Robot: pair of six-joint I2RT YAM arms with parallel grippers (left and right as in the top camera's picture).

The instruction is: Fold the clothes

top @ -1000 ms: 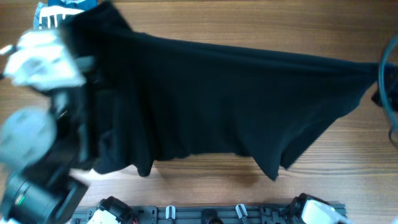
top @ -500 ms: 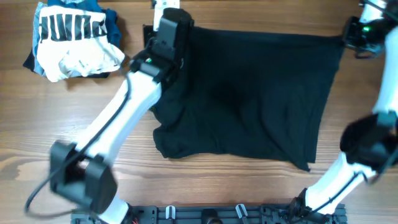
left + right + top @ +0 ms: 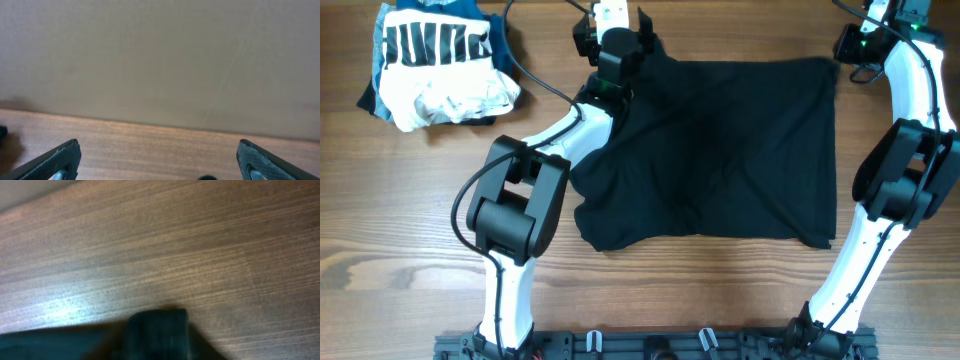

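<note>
The clothes, one large black shirt point(image 3: 720, 150), lie spread flat across the middle of the wooden table. My left gripper point(image 3: 612, 12) is at the shirt's far left corner, pointing at the far table edge. In the left wrist view the left gripper point(image 3: 157, 152) stands wide open, with only bare wood between its fingertips point(image 3: 67, 155). My right gripper point(image 3: 845, 48) sits at the shirt's far right corner. The right wrist view is blurred: it shows a lump of black shirt fabric point(image 3: 155, 330) on the wood, and the fingers cannot be made out.
A bundle of white and blue garments point(image 3: 440, 65) with a black-and-white striped print lies at the far left. The left arm's forearm point(image 3: 560, 135) lies over the shirt's left edge. A beige wall point(image 3: 160, 55) rises behind the table's far edge.
The shirt, stretched between both grippers before, now lies flat on the table. Both arms have swung to the far edge. The left gripper has opened and let go of the shirt.
</note>
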